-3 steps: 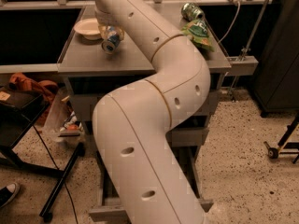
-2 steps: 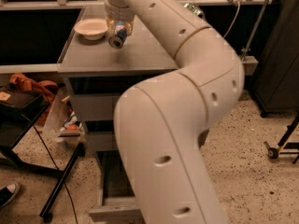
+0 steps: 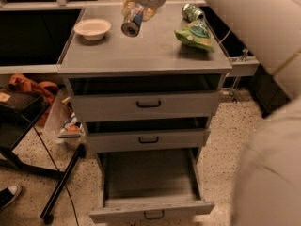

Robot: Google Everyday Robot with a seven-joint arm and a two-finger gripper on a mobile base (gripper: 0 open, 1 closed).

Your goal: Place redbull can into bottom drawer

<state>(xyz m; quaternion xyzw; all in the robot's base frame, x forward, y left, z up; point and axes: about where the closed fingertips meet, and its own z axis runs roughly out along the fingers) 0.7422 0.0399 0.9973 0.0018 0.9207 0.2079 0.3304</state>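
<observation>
Well, the robot's pale arm (image 3: 263, 27) filled the frame from 1 o'clock down to 5 o'clock. The grey cabinet (image 3: 141, 55) stood in the middle, and the bottom drawer (image 3: 149, 173) was pulled well out at 6 o'clock with its floor bare. Up at 12 o'clock the gripper (image 3: 136, 9) was clamped round the redbull can (image 3: 132, 21), holding it tilted over the back of the cabinet top with its silvery end facing the camera. A green snack bag (image 3: 195, 34) lay at 1 o'clock, a green can (image 3: 193, 12) just behind it, and a pale bowl (image 3: 92, 28) sat at 11 o'clock.
</observation>
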